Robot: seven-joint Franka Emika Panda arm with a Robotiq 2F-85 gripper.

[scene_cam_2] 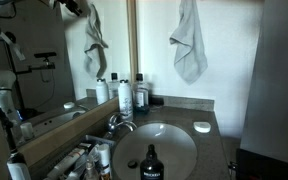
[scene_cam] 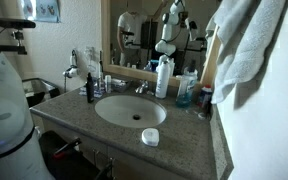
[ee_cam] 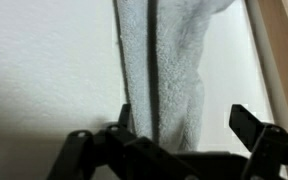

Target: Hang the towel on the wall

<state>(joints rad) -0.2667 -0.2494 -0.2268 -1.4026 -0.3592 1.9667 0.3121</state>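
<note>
The pale grey terry towel [ee_cam: 169, 60] hangs in long folds against the off-white wall [ee_cam: 44, 60] in the wrist view. My gripper [ee_cam: 184, 118] is open, with its black fingers wide apart on either side of the towel's lower end and not closed on it. In both exterior views the towel [scene_cam_2: 189, 40] [scene_cam: 239, 40] hangs high on the wall [scene_cam_2: 229, 60] above the counter's end. The arm's reflection shows there too.
A wooden mirror frame [ee_cam: 284, 50] edges the wall. Below are the granite counter [scene_cam: 184, 135], the sink basin [scene_cam: 131, 110] [scene_cam_2: 154, 150], a faucet [scene_cam_2: 119, 123], a white soap dish [scene_cam: 150, 137] [scene_cam_2: 202, 127], several bottles [scene_cam: 164, 78] [scene_cam_2: 125, 95] and a black pump bottle [scene_cam: 89, 88].
</note>
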